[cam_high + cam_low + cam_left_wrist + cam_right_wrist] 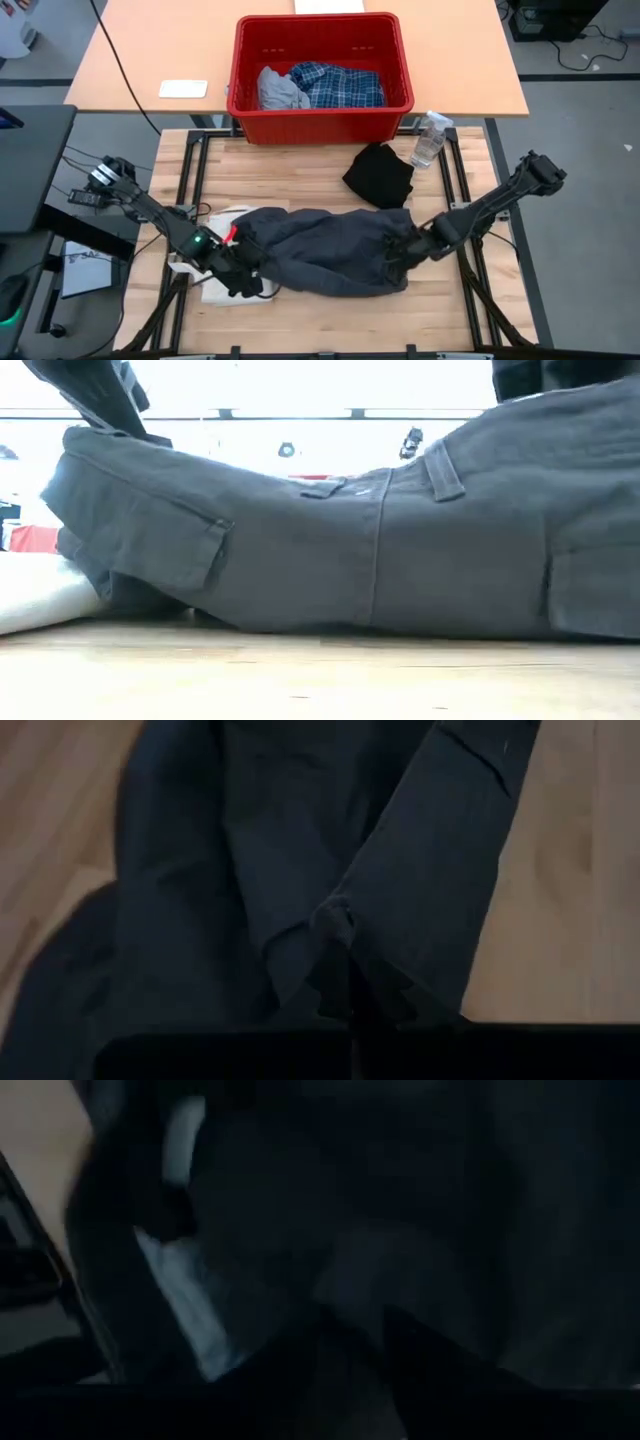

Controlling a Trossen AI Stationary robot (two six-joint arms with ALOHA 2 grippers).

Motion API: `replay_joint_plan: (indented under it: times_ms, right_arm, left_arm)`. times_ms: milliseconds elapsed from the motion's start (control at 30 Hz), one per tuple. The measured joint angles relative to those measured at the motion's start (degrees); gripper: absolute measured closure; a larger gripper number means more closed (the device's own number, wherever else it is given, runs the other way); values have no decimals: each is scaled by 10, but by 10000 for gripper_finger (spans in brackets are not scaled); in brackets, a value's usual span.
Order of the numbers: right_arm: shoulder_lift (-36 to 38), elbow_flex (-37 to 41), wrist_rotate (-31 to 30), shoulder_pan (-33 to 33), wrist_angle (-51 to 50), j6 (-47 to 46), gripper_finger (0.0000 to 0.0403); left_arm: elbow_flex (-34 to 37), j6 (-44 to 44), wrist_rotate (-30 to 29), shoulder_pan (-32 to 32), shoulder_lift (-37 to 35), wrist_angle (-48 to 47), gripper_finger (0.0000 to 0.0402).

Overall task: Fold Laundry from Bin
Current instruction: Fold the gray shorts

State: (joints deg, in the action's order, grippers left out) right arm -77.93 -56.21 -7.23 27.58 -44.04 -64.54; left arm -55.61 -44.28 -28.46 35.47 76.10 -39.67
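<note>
On the near half of the wooden table (300, 170) a dark grey garment (330, 250) with cargo-style pockets is stretched left to right, partly raised off the table, its left end over a white cloth (225, 290) that shows beneath it. The left gripper (245, 268) sits at the garment's near-left end, its fingers (345, 985) pinched together on a fold of the grey fabric. The right gripper (415, 243) rests at the garment's right end, pressed into the cloth; its fingers are slightly parted. Just beyond the garment, toward the right, a folded black piece (380, 175) lies flat on the table. A clear plastic bottle (428, 140) lies just right of it. Farthest away, the red bin (320, 65) stands at the centre, holding a light grey piece (280, 90) on its left and a blue-and-white plaid shirt (340, 85) on its right.
</note>
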Motion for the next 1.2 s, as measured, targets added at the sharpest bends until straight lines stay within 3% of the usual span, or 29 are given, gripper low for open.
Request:
replay_joint_plan:
  times_ms: [233,333,433,533,667,767,1000,1200]
  right_arm:
    - [94,-20,-102,-7,-10,76,169]
    - [133,-20,-61,17,-7,81,135]
    - [138,-8,-5,81,30,92,115]
    - [108,9,-5,153,82,145,111]
    - [43,12,-68,213,86,185,119]
    - [3,12,-97,224,94,178,123]
    - [-97,12,-92,235,226,206,122]
    - [-148,12,-149,241,210,137,136]
  left_arm:
    - [0,-37,3,4,3,-2,401]
    - [0,-57,3,3,3,-6,401]
    - [0,-67,3,3,3,-17,401]
    - [0,-67,3,0,3,-25,401]
    - [0,-87,3,-7,3,-23,401]
    - [0,-90,3,-6,3,-22,401]
    - [0,-106,32,-13,3,-21,401]
    - [0,-119,37,-13,3,-21,401]
